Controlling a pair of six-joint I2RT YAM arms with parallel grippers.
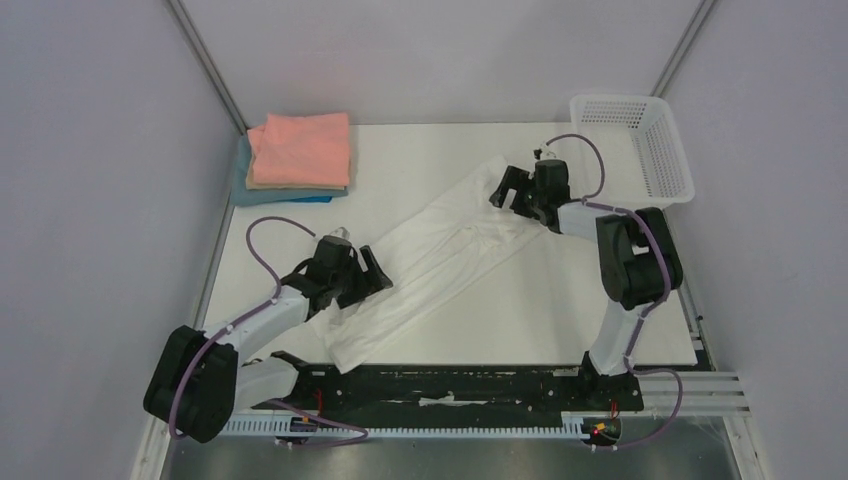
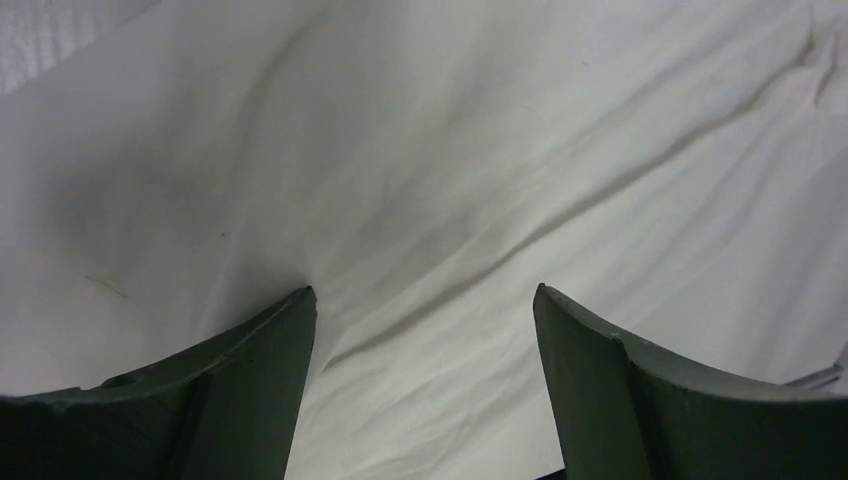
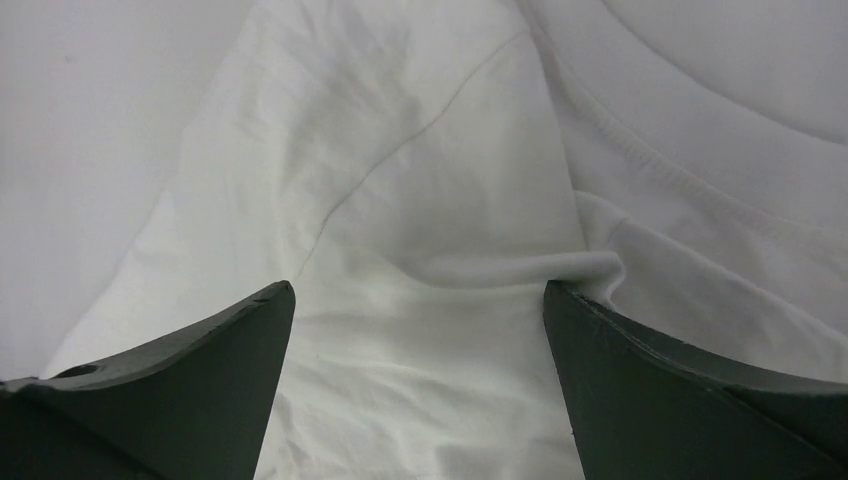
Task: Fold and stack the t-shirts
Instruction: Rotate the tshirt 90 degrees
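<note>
Overhead view of the tabletop [image 1: 560, 300], which carries one white t-shirt [image 1: 440, 250] drawn out as a long narrow band. Its long axis runs diagonally from near left to far right. Folded and piled well apart at the far-left corner lie the salmon-pink t-shirt [image 1: 300, 148] on top, the tan t-shirt [image 1: 300, 187] beneath it and the blue t-shirt [image 1: 243, 185] at the bottom. A white lattice basket [image 1: 650, 150] stands at the far-right corner, near the band's far end. The left gripper [image 1: 372, 276] sits over the near-left stretch of the band, at its left edge. The right gripper [image 1: 508, 190] sits over the far-right end, where the right wrist view shows the collar ribbing [image 3: 660, 150] and a sleeve seam [image 3: 400, 142]. Each arm is thus nearer its own end. Both grippers stand wide with nothing held, cloth filling the gap between the fingers; whether the tips touch the cloth cannot be told. Judged from this layout, the coming move is a grasp of the band, each gripper pinching the cloth directly below it.
</note>
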